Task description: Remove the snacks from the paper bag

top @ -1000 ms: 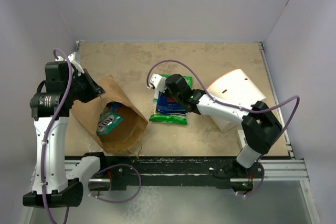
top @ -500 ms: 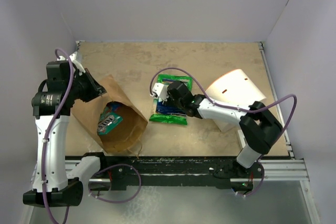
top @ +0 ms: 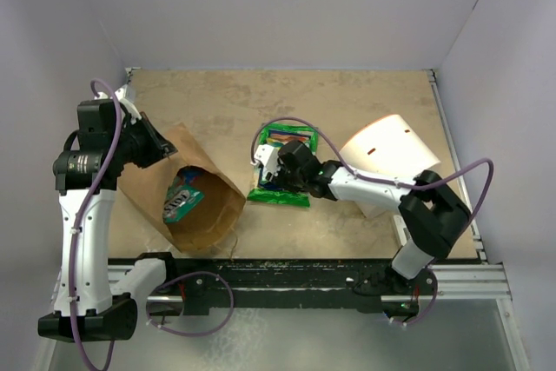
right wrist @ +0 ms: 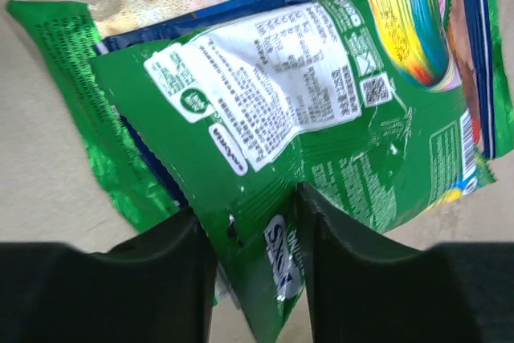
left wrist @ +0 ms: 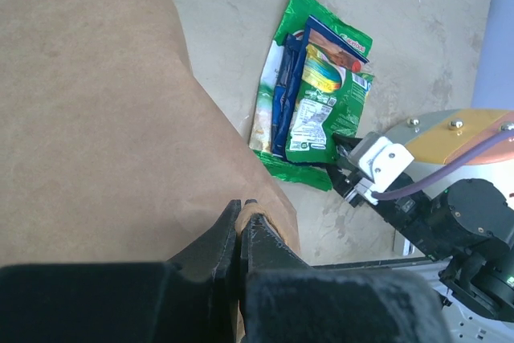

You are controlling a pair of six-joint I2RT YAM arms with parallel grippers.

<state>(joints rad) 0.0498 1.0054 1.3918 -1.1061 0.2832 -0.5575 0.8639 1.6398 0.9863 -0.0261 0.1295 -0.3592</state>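
The brown paper bag (top: 208, 215) lies on its side at the left with its mouth toward me. My left gripper (top: 162, 149) is shut on the bag's upper edge (left wrist: 255, 208) and holds the mouth open. A green snack packet (top: 181, 198) lies inside. Three more snacks lie stacked on the table (top: 280, 195): a large green one, a dark blue one and a green multicoloured packet (right wrist: 321, 118) on top. My right gripper (top: 271, 168) hovers low over the near end of that stack. Its jaws (right wrist: 255, 222) stand open with the top packet's corner between them.
A white cylindrical container (top: 388, 161) lies on its side at the right, close behind the right arm. Walls close the table on the left, back and right. The near rail (top: 304, 271) carries both arm bases.
My right gripper has slid toward the near end of the stack and its jaws have parted, leaving the green multicoloured packet on top. The left gripper and the bag have stayed put.
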